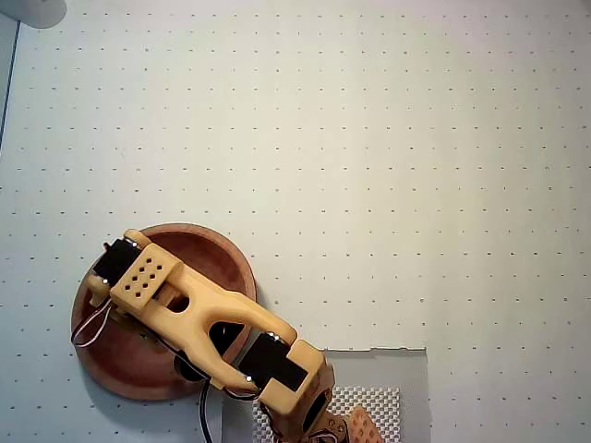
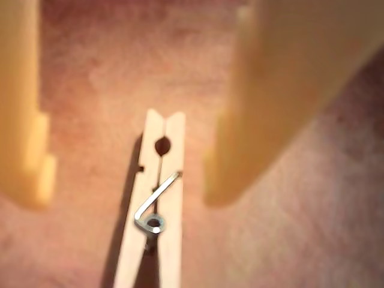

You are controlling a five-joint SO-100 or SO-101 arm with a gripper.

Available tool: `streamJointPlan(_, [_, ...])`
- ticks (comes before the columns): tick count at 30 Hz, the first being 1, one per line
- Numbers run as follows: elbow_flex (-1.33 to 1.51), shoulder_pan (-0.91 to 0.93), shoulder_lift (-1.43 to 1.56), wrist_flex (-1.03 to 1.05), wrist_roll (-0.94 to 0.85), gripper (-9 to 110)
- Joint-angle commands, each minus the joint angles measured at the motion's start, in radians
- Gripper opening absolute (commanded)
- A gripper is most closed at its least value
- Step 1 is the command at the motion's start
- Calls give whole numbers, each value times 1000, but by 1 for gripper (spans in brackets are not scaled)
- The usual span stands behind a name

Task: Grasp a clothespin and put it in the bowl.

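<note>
The clothespin (image 2: 170, 204), light-tan wood with a metal spring, lies flat on the reddish-brown inside of the bowl (image 2: 90, 90) in the wrist view. My gripper (image 2: 129, 192) is open just above it. Its yellow fingers (image 2: 27, 162) stand on either side of the pin without touching it. In the overhead view the round wooden bowl (image 1: 129, 365) sits at the lower left. The yellow arm (image 1: 199, 318) reaches over it from the bottom and hides the fingers and the clothespin.
The bowl rests on a pale dotted table surface (image 1: 369, 166). The arm's base stands on a grey patch (image 1: 406, 378) at the bottom edge. A white object (image 1: 32, 9) shows at the top left corner.
</note>
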Motion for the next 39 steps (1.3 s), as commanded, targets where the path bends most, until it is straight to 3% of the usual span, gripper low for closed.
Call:
streamJointPlan(1, [-14, 15, 20, 8, -9, 17])
streamJointPlan(10, [-28, 15, 147, 11, -21, 16])
streamJointPlan(21, [-11, 31, 390, 12, -9, -4])
streamJointPlan(33, [-14, 522, 750, -5, -21, -3])
streamJointPlan(39, [-20, 706, 873, -18, 110, -3])
